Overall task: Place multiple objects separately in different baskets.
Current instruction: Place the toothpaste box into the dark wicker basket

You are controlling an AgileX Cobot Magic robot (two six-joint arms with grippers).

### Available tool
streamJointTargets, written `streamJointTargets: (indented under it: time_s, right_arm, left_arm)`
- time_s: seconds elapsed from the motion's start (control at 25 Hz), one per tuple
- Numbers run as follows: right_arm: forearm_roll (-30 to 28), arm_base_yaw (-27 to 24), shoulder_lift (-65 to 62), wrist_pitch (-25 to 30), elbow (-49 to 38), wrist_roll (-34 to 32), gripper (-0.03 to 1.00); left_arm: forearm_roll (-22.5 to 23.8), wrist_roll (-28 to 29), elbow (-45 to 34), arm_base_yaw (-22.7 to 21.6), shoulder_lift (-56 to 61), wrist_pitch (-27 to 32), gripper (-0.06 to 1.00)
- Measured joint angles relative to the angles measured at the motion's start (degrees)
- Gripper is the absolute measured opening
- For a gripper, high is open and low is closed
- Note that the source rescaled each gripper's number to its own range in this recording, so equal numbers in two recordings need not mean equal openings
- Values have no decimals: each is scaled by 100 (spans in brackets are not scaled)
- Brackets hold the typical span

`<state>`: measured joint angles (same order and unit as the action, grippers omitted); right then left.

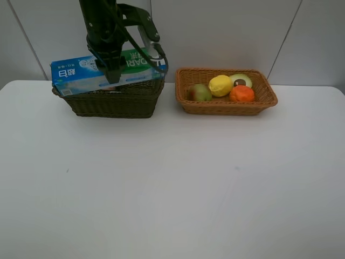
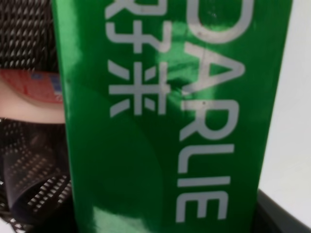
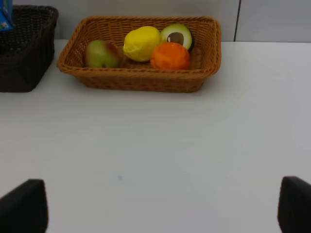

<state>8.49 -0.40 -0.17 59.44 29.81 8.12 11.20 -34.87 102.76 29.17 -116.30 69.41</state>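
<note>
Toothpaste box (image 1: 102, 75) lies across dark basket (image 1: 113, 102) rim, long axis left-right, directly under L gripper (image 1: 112, 75); L jaws grip it. R gripper (image 3: 160, 204) jaws apart over bench (image 1: 172, 183). Fruit sits in tan basket (image 1: 226, 105).

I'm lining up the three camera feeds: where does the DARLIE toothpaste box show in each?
Exterior high: toothpaste box lies across the dark basket, upper left.
Left wrist: its green face fills most of the frame.
Right wrist: only a blue corner at the edge.
Shared landmark: the dark basket.
</note>
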Motion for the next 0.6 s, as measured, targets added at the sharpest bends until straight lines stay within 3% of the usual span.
streamJointTargets:
  time_s: [0.28,0.6]
  right_arm:
    - [0,0,0,0,0,0,100]
    - [0,0,0,0,0,0,100]
  left_arm:
    - [5,-150,0,-301,1,-874,72]
    - [11,-168,0,-322,-219,-1999,72]
